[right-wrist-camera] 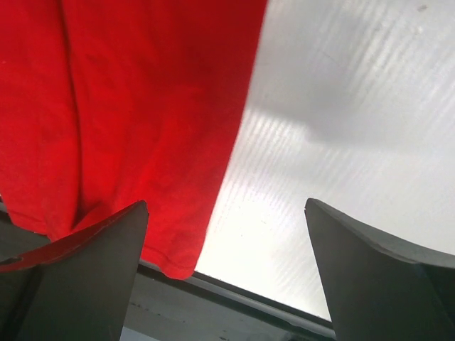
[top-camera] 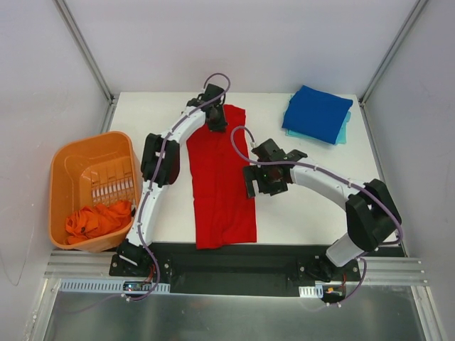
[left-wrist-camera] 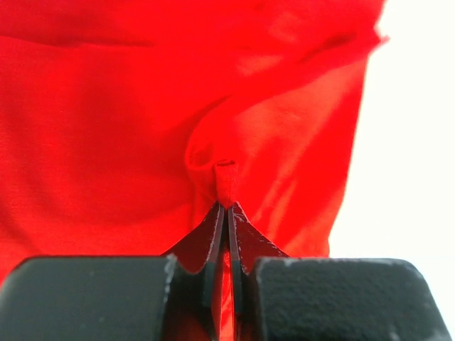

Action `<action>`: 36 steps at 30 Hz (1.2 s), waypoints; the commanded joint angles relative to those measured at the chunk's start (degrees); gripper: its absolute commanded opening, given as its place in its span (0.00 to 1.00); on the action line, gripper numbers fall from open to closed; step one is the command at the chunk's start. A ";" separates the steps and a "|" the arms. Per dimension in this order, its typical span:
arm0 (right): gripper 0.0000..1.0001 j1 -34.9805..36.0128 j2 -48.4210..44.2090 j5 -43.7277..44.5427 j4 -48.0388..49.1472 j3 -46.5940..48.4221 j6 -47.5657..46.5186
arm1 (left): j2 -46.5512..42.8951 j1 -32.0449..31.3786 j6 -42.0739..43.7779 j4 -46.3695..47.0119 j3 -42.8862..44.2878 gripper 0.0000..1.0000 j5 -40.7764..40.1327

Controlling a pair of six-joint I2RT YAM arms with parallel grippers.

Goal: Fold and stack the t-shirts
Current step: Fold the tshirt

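Cloth of red t-shirt [left-wrist-camera: 106, 142] sits pinched in left tool [left-wrist-camera: 226, 207].

The left gripper [left-wrist-camera: 226, 207] is pinching a small raised tuck of the bright red soft cloth t-shirt [left-wrist-camera: 106, 142], its two dark, matte, wedge-shaped jaws pressing flat against each other. The cloth is puckering around the pinch, with creases fanning away from it, and is filling most of the view. The plain white tabletop [left-wrist-camera: 416, 177] is showing along the right, beside the shirt's edge.
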 commanded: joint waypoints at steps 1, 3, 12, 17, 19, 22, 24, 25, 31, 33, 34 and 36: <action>0.97 0.17 -4.95 4.35 -1.46 -1.45 1.65 | -5.64 -4.19 5.66 1.16 0.35 0.00 -2.55; 0.97 0.17 -5.92 4.53 -1.90 -2.16 1.83 | -5.91 -4.98 7.06 1.25 -0.09 0.00 -3.17; 0.97 0.17 -8.21 7.78 -3.04 -3.57 1.74 | -5.73 -9.64 13.48 1.86 -1.59 0.08 -5.19; 0.97 0.09 -9.00 8.22 -3.40 -3.83 1.83 | -6.43 -10.17 14.19 1.86 -2.64 0.35 -7.38; 0.97 0.17 -9.26 8.57 -3.40 -4.18 1.83 | -7.31 -10.17 14.27 1.95 -3.69 0.39 -7.39; 0.97 0.17 -9.79 9.01 -3.49 -4.36 1.83 | -8.71 -10.34 14.63 1.95 -4.84 0.47 -6.77; 0.97 0.09 -10.14 9.10 -3.57 -4.36 1.92 | -9.33 -10.43 14.63 1.86 -5.19 0.52 -5.64; 0.97 0.00 -10.23 9.10 -3.57 -4.36 2.09 | -9.95 -10.43 14.54 2.04 -5.28 0.55 -5.63; 0.97 0.09 -11.72 10.24 -4.19 -4.62 1.92 | -11.80 -10.43 13.84 3.18 -5.37 0.94 0.34; 0.97 0.09 -11.99 11.03 -4.45 -4.71 1.83 | -12.23 -10.43 13.75 3.44 -5.63 0.99 1.31; 0.97 0.09 -12.25 11.21 -4.45 -4.71 1.83 | -12.32 -10.43 13.75 3.53 -5.72 0.99 1.49; 0.97 0.09 -12.25 11.65 -4.72 -4.62 1.83 | -12.41 -10.34 13.75 3.71 -5.81 0.99 1.84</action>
